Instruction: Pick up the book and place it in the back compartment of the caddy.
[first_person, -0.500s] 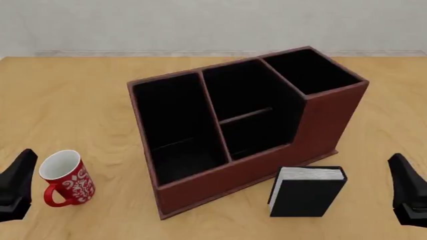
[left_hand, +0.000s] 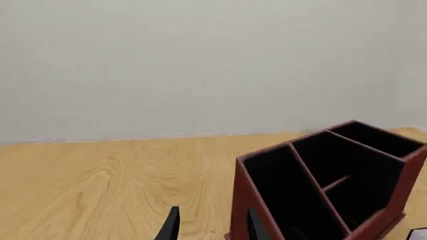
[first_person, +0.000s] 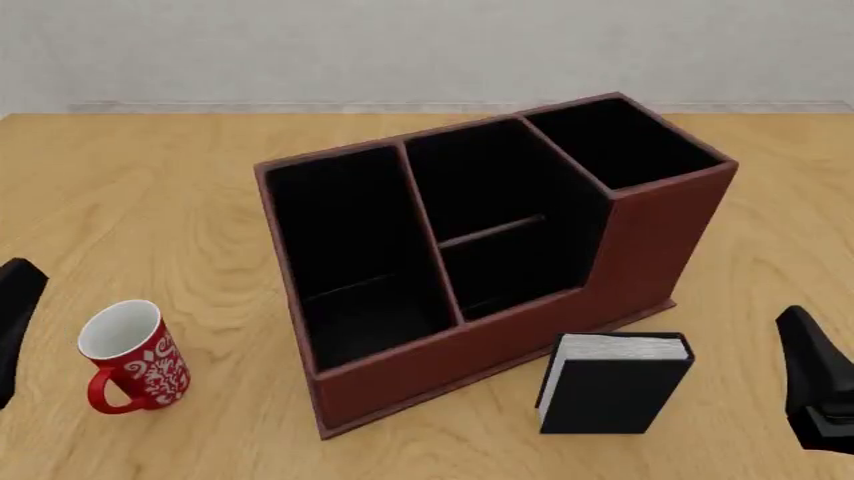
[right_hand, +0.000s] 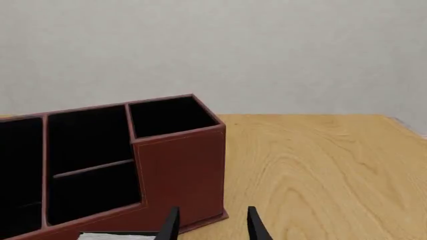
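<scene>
Your caddy (first_person: 494, 260) sits mid-desk (first_person: 160, 190), and every black cell, the back compartment (first_person: 487, 185) too, has nothing inside. The book (first_person: 614, 383) stands just before it. Your left gripper (left_hand: 209, 225) and right gripper (right_hand: 209, 225) are both open, holding nothing.

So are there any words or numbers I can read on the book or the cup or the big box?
No words or numbers can be read on anything.
The book: plain black cover, no title showing.
The mug: white swirly pattern on red, decoration and not letters.
The caddy: plain reddish-brown walls and black lining, no label.
</scene>
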